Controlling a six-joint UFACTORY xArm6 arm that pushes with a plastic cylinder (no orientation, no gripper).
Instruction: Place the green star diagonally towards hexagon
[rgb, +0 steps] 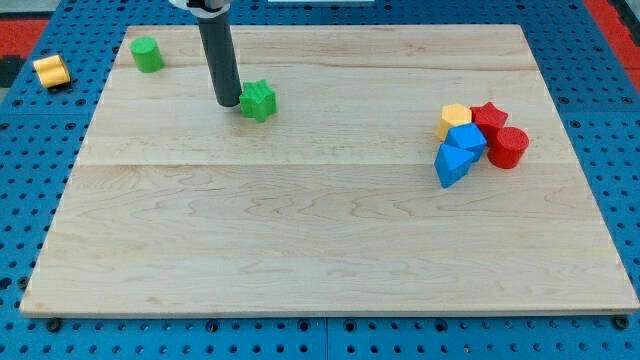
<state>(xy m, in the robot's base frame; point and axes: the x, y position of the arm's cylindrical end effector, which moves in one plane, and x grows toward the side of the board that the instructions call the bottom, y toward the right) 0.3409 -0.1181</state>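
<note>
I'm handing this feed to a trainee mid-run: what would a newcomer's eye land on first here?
Most likely the dark rod coming down from the view's top, my tip right against the left side of the green star on the wooden board. Next, the tight cluster at the view's right: yellow hexagon, red star, red cylinder and two blue blocks. A green cylinder sits alone at top left.

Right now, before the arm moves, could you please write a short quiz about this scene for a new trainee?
1. True or false: my tip is at the view's left side of the green star.
2. Which block lies off the wooden board? A) green cylinder B) yellow cylinder C) red cylinder
3. Fill in: the yellow hexagon sits in a cluster at the view's ____.

Key: 1 true; 2 B; 3 right.
</note>
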